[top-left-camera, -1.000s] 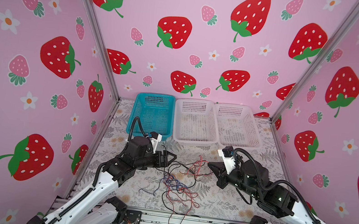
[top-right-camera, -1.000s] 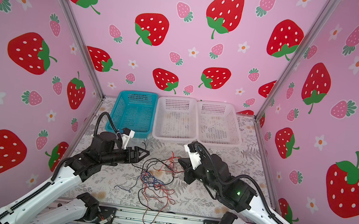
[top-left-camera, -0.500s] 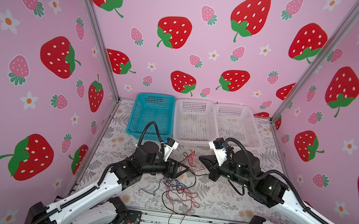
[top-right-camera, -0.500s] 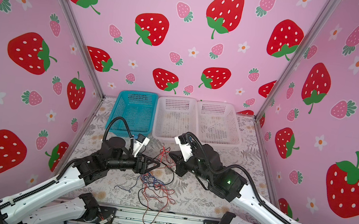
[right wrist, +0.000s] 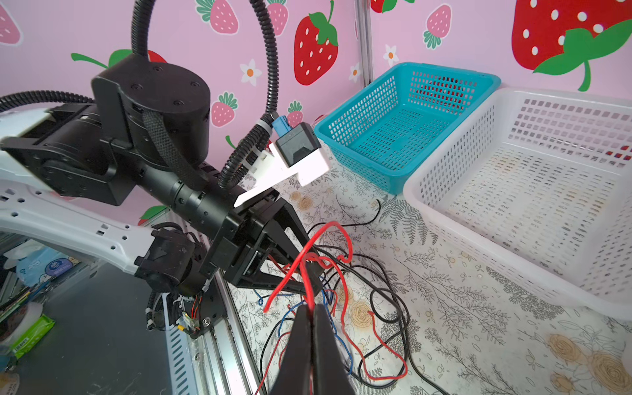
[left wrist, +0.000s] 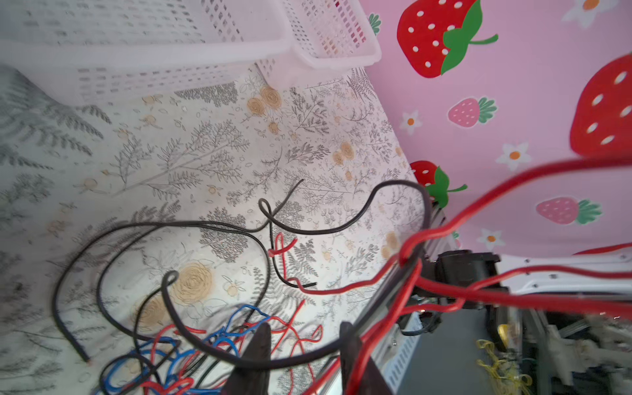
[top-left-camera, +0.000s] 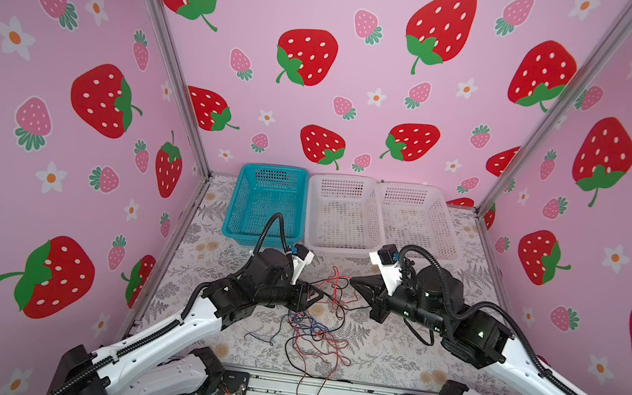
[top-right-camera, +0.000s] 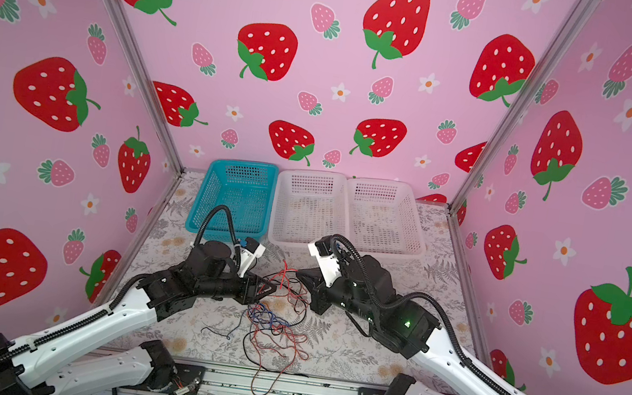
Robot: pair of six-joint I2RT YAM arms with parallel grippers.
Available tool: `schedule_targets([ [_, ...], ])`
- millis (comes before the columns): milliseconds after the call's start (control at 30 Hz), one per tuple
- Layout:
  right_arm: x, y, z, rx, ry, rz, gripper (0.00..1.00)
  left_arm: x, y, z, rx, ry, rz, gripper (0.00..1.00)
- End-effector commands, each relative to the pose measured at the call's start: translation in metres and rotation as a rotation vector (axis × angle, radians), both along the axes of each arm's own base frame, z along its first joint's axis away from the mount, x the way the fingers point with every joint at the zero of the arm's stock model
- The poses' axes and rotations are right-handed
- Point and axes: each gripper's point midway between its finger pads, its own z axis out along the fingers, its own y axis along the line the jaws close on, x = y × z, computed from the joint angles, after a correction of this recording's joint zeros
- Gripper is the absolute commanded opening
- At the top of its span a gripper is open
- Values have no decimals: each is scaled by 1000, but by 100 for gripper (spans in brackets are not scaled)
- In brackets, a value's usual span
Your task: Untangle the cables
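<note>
A tangle of thin red, black and blue cables (top-left-camera: pixel 312 328) lies mid-way across the floral-print tabletop (top-left-camera: pixel 390 343). The right gripper (right wrist: pixel 312 307), pinched tight on a red cable (right wrist: pixel 306 284), has drawn it up and inward. The left gripper (left wrist: pixel 303 326) has advanced over the tangle. Its jaws have narrowed but remain apart, with a black strand (left wrist: pixel 301 361) crossing between them.

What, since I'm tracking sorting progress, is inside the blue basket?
The blue basket shows only bare mesh floor, none of the cables. In a top view the left arm's hose covers a strip by its near wall.
</note>
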Motion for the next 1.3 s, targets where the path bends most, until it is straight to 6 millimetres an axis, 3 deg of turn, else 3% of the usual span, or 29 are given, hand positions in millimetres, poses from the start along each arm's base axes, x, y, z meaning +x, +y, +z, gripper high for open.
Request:
schedule_targets([
  [0, -1, -3, 12, 36, -24, -1, 0, 2, 2, 18, -5, -48, 9, 22],
  [100, 2, -9, 2, 15, -21, -32, 0, 2, 6, 19, 4, -56, 25, 0],
  [367, 17, -43, -48, -80, 18, -208, 0, 2, 30, 34, 12, -101, 134, 0],
  [567, 33, -75, -104, -170, 115, -376, 0, 7, 66, 48, 34, -136, 308, 0],
  [833, 40, -97, -173, -235, 277, -478, 0, -1, 96, 99, -169, -220, 447, 0],
  [1067, 53, -112, -203, -249, 342, -553, 0, -12, 101, 136, -280, -267, 442, 0],
  [1267, 61, -127, -235, -273, 408, -594, 0, -25, 119, 168, -329, -333, 483, 0],
])
